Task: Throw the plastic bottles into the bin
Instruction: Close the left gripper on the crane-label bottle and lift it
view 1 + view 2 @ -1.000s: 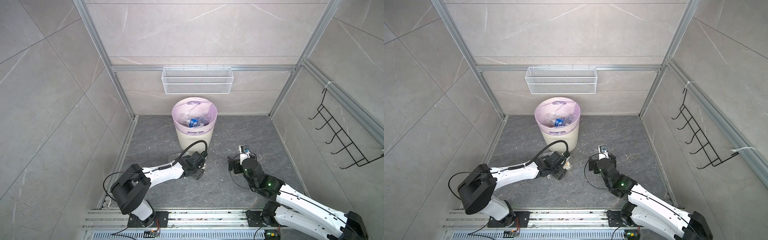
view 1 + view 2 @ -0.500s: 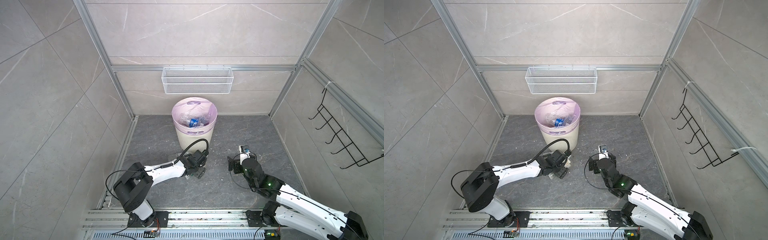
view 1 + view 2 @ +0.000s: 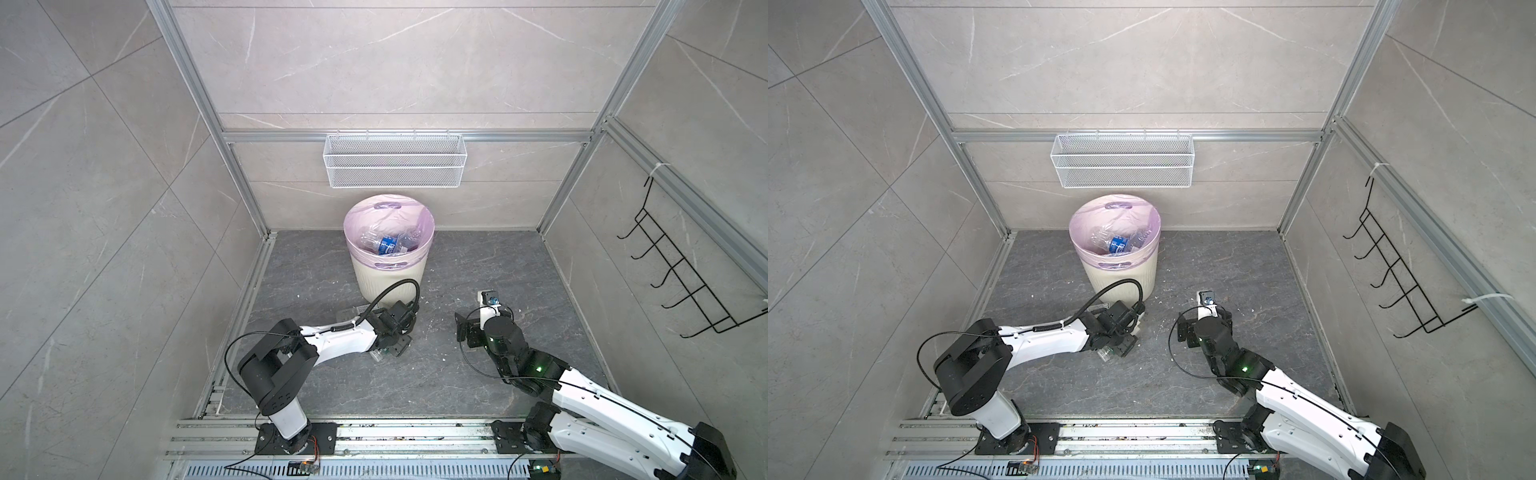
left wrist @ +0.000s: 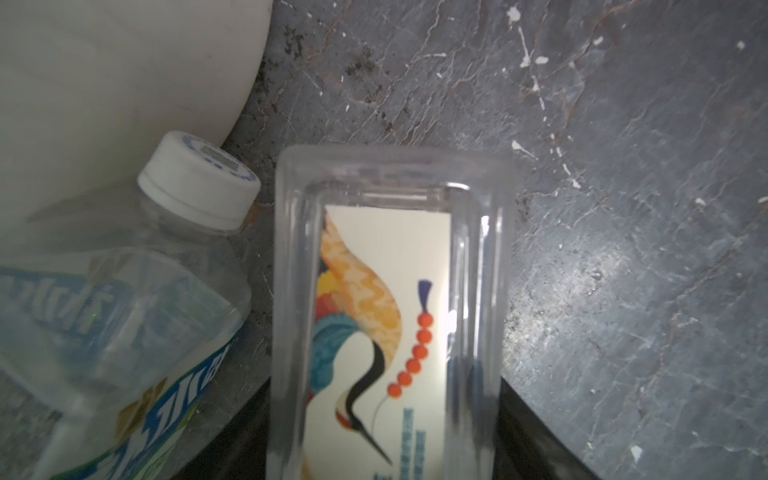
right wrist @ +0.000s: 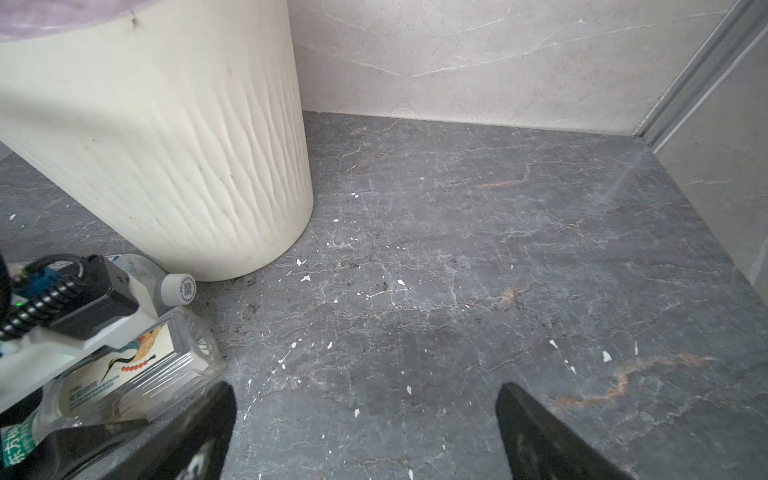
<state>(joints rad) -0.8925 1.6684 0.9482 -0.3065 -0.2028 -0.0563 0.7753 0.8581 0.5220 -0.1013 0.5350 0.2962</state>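
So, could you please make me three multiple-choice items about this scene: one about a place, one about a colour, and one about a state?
1. Where does the white-capped bottle lie?
A. in the wire basket
B. on the floor beside the foot of the bin
C. on the metal rail

2. What colour is the bag lining the bin?
A. black
B. green
C. pale pink

3. How is the right gripper?
A. shut on a bottle
B. open, holding nothing
C. shut on the bin's rim

Answers:
1 B: the right wrist view shows it lying by the bin's base.
2 C: both top views show pink plastic folded over the rim.
3 B: its jaws stand wide apart over bare floor.
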